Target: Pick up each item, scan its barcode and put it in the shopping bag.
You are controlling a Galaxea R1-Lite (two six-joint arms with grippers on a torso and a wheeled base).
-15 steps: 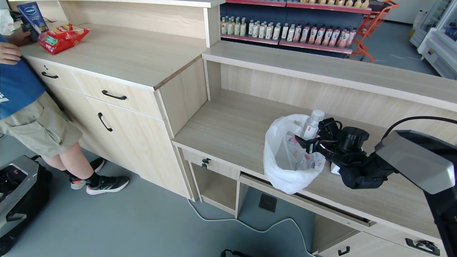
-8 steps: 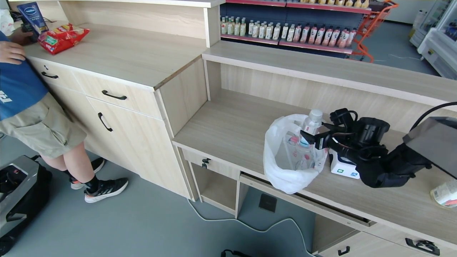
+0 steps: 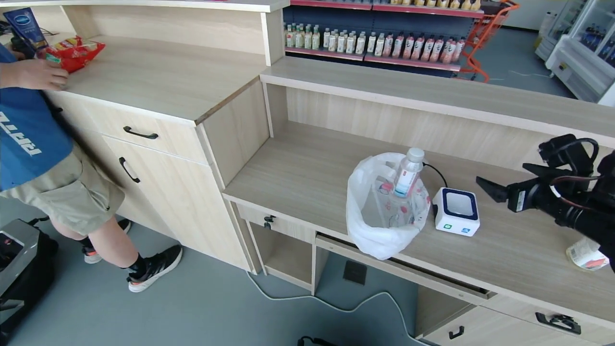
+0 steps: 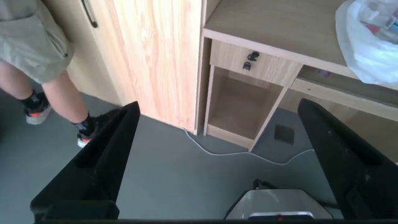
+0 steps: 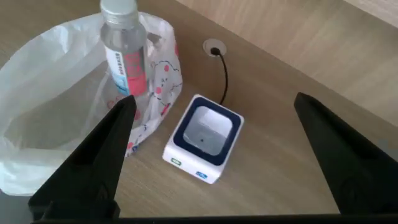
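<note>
- Bottle (image 3: 407, 173): upright in shopping bag (image 3: 367, 211), neck above rim; may tip slack bag off surface (image 3: 307, 178) edge.
- Right gripper (image 3: 501, 174): fingers (image 3: 492, 188) spread, empty, at 3 o'clock of scanner (image 3: 456, 211); could clip it.

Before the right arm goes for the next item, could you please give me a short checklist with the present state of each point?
1. The bottle stands inside the shopping bag, cap above the rim: ok.
2. The right end effector is open and empty: ok.
3. The scanner sits free on the counter, beside the bag: ok.
4. The next item lies on the counter near the right arm: ok.
5. Its barcode side is reachable: cannot tell.
6. The left end effector is open and empty: ok.
</note>
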